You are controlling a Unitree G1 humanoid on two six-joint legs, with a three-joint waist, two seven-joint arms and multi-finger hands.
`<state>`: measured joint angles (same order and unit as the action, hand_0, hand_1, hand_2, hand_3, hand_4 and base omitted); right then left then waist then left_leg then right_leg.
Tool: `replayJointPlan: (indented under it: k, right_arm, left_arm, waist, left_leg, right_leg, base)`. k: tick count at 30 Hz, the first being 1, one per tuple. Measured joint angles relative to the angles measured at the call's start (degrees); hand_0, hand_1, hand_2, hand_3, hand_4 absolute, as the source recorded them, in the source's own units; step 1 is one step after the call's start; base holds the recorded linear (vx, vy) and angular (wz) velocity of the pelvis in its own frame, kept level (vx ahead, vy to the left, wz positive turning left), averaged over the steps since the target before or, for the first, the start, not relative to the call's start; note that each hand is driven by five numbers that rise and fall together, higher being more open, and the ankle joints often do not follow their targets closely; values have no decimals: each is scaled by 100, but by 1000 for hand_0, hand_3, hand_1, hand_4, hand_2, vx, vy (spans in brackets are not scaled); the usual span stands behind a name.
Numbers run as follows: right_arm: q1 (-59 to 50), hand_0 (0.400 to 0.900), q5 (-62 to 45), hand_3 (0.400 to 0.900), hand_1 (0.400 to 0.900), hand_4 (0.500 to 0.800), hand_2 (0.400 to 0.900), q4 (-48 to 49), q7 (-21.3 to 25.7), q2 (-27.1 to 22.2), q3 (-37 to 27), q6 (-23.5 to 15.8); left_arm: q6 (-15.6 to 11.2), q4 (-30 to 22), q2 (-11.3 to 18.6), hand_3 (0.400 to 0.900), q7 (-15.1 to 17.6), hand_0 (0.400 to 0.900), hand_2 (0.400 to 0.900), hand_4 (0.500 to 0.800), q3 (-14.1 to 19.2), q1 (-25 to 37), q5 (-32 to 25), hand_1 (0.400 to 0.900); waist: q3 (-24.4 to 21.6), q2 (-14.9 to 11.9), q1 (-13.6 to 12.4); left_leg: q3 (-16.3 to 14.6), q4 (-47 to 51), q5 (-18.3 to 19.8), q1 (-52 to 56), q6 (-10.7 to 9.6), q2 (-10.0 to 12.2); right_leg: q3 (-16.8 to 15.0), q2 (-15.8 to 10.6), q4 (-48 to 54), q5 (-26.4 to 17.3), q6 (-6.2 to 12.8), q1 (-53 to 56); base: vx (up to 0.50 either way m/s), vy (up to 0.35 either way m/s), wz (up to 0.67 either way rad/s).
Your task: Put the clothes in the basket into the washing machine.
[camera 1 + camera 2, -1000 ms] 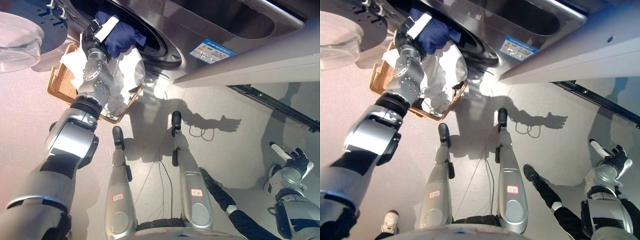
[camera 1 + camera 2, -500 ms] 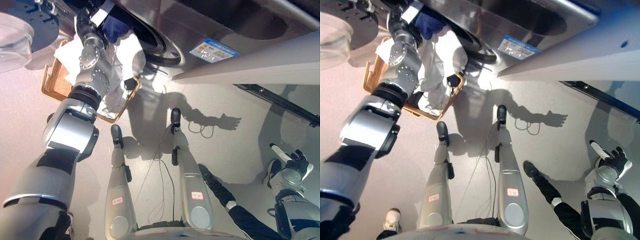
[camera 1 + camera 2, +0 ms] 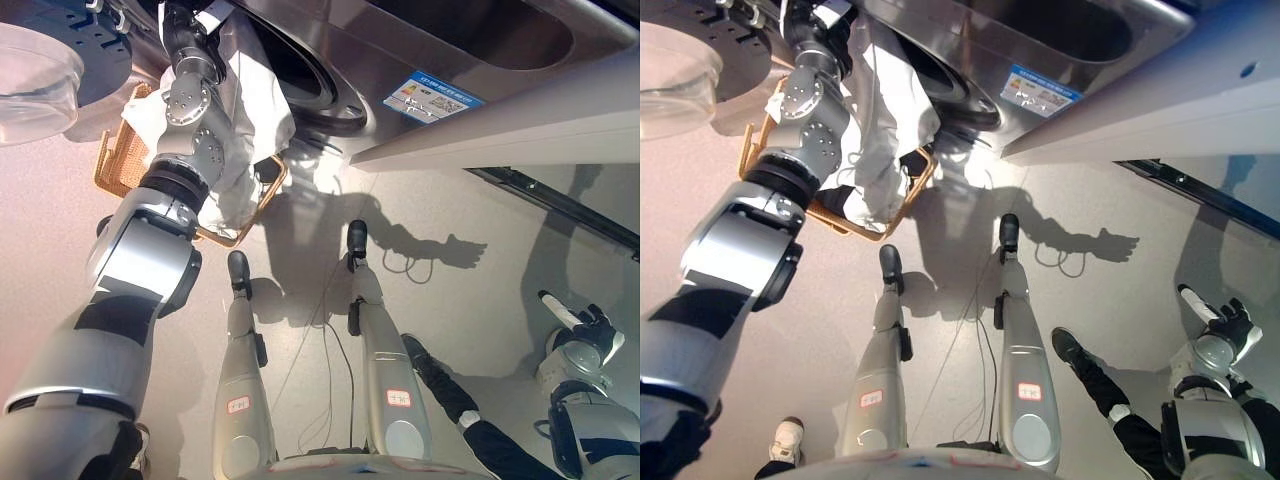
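My left hand (image 3: 183, 28) is up at the mouth of the washing machine's drum (image 3: 300, 70), at the views' top left. A white cloth (image 3: 250, 110) hangs from the drum's rim beside the hand down into the wicker basket (image 3: 118, 168) on the floor below. More white and dark cloth lies in the basket (image 3: 845, 200). My right hand (image 3: 588, 325) is far off at the lower right, fingers straight and empty.
The machine's round glass door (image 3: 35, 85) stands open at the far left. The steel front of the machine (image 3: 480, 50) fills the top. A person's dark-clad leg (image 3: 440, 385) and a white shoe (image 3: 782, 440) are on the floor nearby.
My left hand is still at the drum's mouth. The navy cloth it carried no longer shows. The white cloth now hangs longer from the rim.
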<state>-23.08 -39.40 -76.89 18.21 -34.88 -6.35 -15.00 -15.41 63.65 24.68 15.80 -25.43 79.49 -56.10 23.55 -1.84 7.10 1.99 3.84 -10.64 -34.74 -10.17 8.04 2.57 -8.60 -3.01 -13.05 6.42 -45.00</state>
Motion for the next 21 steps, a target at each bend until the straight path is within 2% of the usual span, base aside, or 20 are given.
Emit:
replayJointPlan:
  k: [7, 10, 14, 18, 21]
  right_arm:
    - [-1, 900, 3, 900, 900, 800, 900, -1, -1, 0, 0, 12]
    - [-2, 900, 3, 900, 900, 800, 900, -54, 0, -1, -3, 20]
    - [8, 900, 14, 900, 900, 800, 900, -156, -1, 4, -34, 174]
    - [172, 900, 51, 900, 900, 800, 900, -211, 3, 2, -284, 235]
    - [351, 900, 224, 900, 900, 800, 900, 158, 33, 183, -292, 248]
  left_arm:
    - [29, 44, -4, 900, 0, 900, 900, 800, 46, -42, 1, 900]
    - [26, -176, -16, 900, 8, 900, 900, 800, 60, -311, 2, 900]
    - [5, -1211, -8, 900, 22, 900, 900, 800, 131, -1366, 472, 900]
    - [-89, -1763, -61, 900, 18, 900, 900, 800, 150, -2365, 785, 900]
    - [-110, -2181, 29, 900, -5, 900, 900, 800, 375, -3026, 783, 900]
  waist:
    - [0, 0, -41]
    - [0, 0, -57]
    - [0, 2, -85]
    - [-35, 57, -265]
    - [-33, 54, -320]
  left_leg:
    - [-3, 5, 1, 138, 2, 2]
    - [-6, 48, 11, 338, 18, 11]
    - [13, 106, 37, 762, 27, 26]
    - [103, 105, 106, 1117, 58, 28]
    - [152, 102, 101, 1372, 45, 27]
  right_leg:
    - [15, -1, 1, 1, 1, 140]
    - [7, 6, 15, 13, 12, 324]
    - [70, 7, 115, 30, 30, 790]
    - [178, -8, 175, 115, 46, 1263]
    - [263, -20, 203, 114, 46, 1568]
  base:
    - [16, 7, -2]
    - [52, 10, 11]
    - [68, 34, 18]
    - [52, 57, 14]
    - [46, 40, 5]
